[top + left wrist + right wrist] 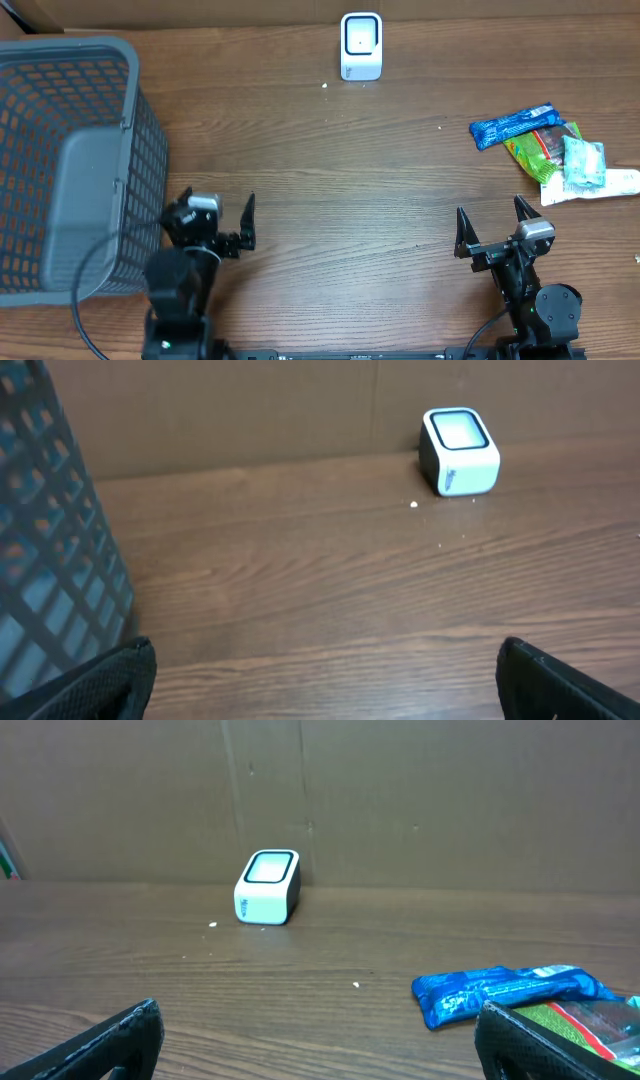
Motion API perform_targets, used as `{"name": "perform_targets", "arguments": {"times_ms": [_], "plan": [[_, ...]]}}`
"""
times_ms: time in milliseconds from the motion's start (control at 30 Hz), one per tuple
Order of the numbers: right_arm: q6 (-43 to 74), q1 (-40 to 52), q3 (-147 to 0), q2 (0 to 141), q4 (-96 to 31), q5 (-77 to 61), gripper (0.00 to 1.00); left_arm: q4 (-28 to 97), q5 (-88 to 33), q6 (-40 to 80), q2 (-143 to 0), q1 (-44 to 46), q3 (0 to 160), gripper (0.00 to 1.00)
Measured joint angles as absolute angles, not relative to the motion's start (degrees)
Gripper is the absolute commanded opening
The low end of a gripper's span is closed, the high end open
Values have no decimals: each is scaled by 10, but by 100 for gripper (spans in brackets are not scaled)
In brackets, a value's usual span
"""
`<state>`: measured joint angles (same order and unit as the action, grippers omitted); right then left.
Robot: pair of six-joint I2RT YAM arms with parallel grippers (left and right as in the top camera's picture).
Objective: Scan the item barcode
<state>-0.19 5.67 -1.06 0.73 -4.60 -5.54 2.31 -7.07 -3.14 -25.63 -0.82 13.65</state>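
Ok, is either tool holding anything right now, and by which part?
Nothing is held. The left tool and right tool are open and empty; the packets lie apart.

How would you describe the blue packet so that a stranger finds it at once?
On the right side of the wooden table lies a small pile of packets. The blue packet lies at its edge nearest the white scanner. Its neighbours are a green packet and a teal packet.

Top camera straight down over the whole table (350, 200); both wrist cameras low, toward the same white scanner (460, 452).
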Motion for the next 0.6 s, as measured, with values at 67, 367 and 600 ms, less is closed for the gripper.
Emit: {"name": "perform_targets", "arguments": {"times_ms": [67,367,600], "plan": [[-2,57,-11,7,-46,-55,100,-9,-71,-35,-219,-8,86,100],[-2,57,-11,7,-46,-55,100,36,-70,-97,-51,-12,8,100],[-2,57,-11,7,-46,-55,100,39,-66,-98,-9,-20,6,100]]}}
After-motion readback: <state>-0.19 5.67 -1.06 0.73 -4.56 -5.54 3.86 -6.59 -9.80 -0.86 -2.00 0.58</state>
